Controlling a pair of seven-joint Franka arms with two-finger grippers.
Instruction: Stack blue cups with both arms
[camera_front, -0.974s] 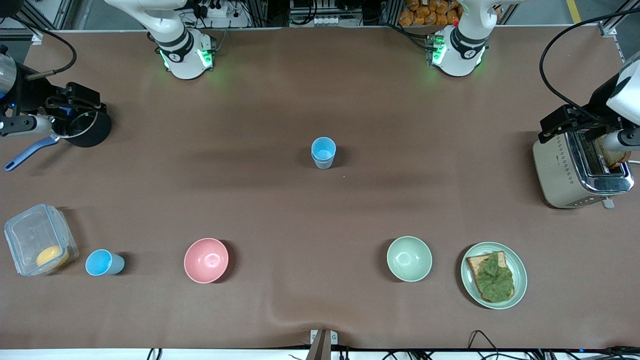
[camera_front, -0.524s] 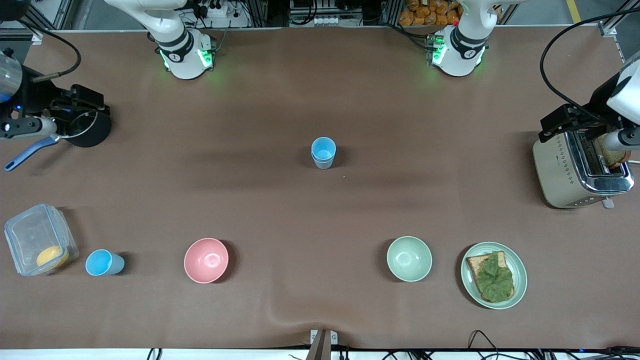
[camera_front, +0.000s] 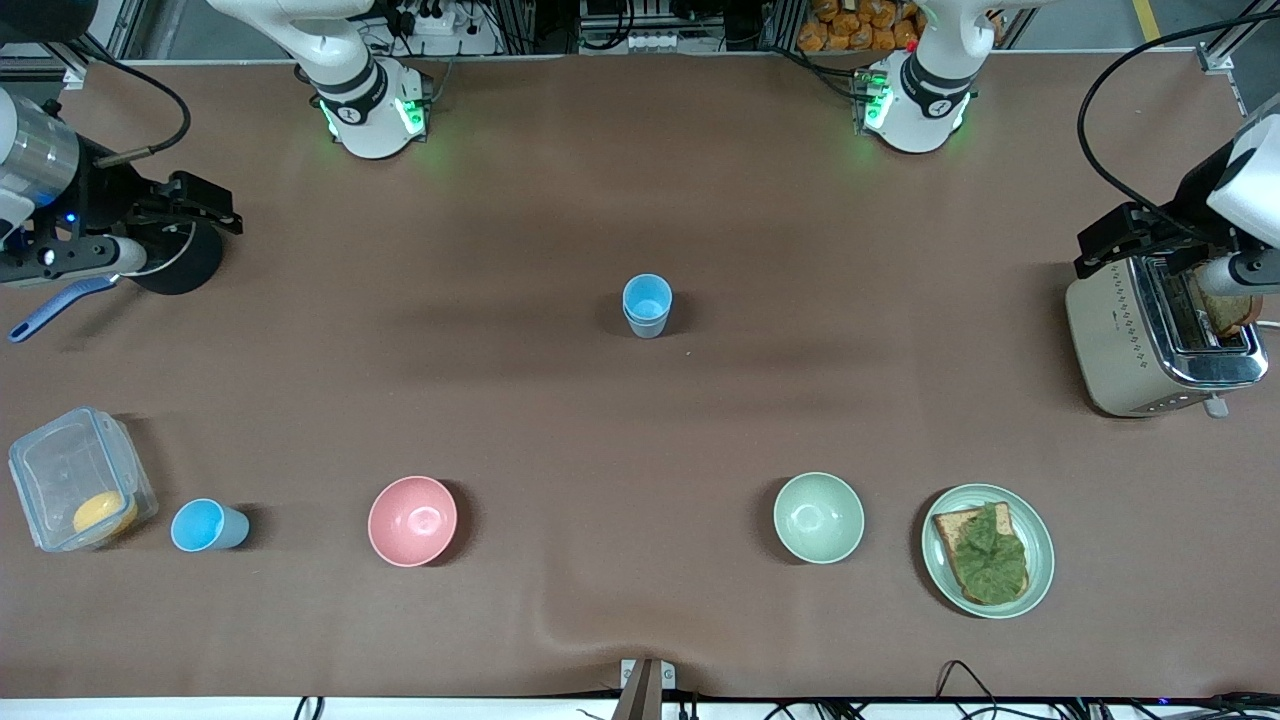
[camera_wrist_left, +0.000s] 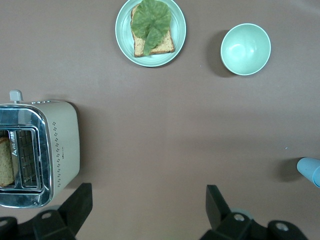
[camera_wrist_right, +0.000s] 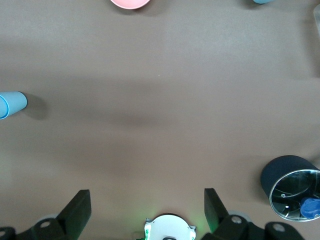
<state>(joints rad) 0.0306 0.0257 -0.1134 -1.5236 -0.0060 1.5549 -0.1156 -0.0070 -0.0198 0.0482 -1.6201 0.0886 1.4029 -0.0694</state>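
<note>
Two blue cups sit nested as a stack (camera_front: 647, 304) at the middle of the table (camera_front: 640, 420), and a third blue cup (camera_front: 207, 526) stands nearer the front camera, between the clear lidded container (camera_front: 78, 478) and the pink bowl (camera_front: 412, 520). The left gripper (camera_wrist_left: 145, 212) hangs released, jaws wide apart, over the table beside the toaster (camera_front: 1160, 335). The right gripper (camera_wrist_right: 146, 212), likewise spread and empty, hangs by the black saucepan (camera_front: 178, 255) at the right arm's end.
</note>
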